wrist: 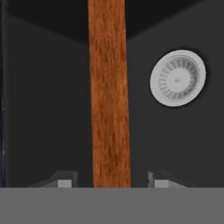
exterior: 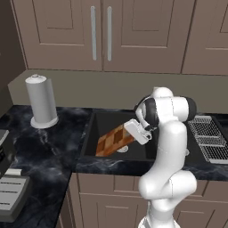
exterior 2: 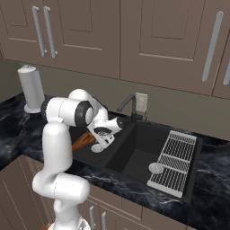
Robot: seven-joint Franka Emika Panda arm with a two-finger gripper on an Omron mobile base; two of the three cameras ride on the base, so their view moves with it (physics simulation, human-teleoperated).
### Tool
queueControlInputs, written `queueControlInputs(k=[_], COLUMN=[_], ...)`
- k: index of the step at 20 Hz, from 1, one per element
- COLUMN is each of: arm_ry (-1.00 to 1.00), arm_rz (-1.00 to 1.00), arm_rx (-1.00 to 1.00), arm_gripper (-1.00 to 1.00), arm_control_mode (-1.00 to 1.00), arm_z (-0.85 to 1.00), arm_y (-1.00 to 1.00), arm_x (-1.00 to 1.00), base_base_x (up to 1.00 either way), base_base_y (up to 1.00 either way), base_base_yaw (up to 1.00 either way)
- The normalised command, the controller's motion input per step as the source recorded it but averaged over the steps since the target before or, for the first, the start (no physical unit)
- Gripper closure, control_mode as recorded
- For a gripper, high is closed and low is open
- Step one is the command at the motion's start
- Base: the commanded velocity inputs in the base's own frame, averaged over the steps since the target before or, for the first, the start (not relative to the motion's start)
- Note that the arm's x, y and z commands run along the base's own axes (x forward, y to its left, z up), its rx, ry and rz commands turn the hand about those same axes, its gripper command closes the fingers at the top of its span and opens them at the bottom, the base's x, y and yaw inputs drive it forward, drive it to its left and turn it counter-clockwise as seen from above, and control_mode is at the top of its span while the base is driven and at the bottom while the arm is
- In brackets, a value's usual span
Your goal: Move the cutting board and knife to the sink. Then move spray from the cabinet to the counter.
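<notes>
**Board in sink, jaws off it**

Left base view: gripper [exterior: 143,133] hangs over the sink [exterior: 89,133], at the near/right end of the cutting board [exterior: 115,140]. Board leans tilted inside the basin, running from the gripper down and away to its left. Paper-towel roll [exterior: 41,101] stands well off to the gripper's left on the counter [exterior: 40,147]. Cabinet [exterior: 102,33] doors above are shut.

Right base view: gripper [exterior 2: 104,137] dips into the basin's left part; a sliver of board [exterior 2: 83,141] shows just beside it, behind the arm. Faucet [exterior 2: 128,104] is beyond the gripper, drying rack [exterior 2: 175,161] well to its right.

Hand view: board edge [wrist: 109,96] runs straight ahead betw. the fingertips [wrist: 64,183], w/ clear gaps on both sides, so jaws stand partly open, holding nothing. Drain [wrist: 177,78] lies ahead, off to one side.

Step in hand, as I judge: board drop-off, release done or nearly. Knife not spotted, so can't say where it is. Next move prob needs a lift straight out w/o nudging the board, then go find the knife.
</notes>
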Motion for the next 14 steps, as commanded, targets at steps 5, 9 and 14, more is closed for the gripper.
queueControlInputs(k=[5,9,14], arm_ry=[0.0,0.0,0.03], arm_rz=[0.0,0.0,0.0], arm_rx=[-0.11,-0.23,-0.21], arm_gripper=[-1.0,-1.0,-1.0], arm_control_mode=[-1.0,-1.0,-1.0], arm_z=[0.03,0.16,0.18], arm_y=[0.19,0.12,-0.03], arm_x=[0.0,0.0,-0.03], base_base_x=[0.0,0.0,0.0], base_base_y=[0.0,0.0,0.0], base_base_yaw=[0.0,0.0,0.0])
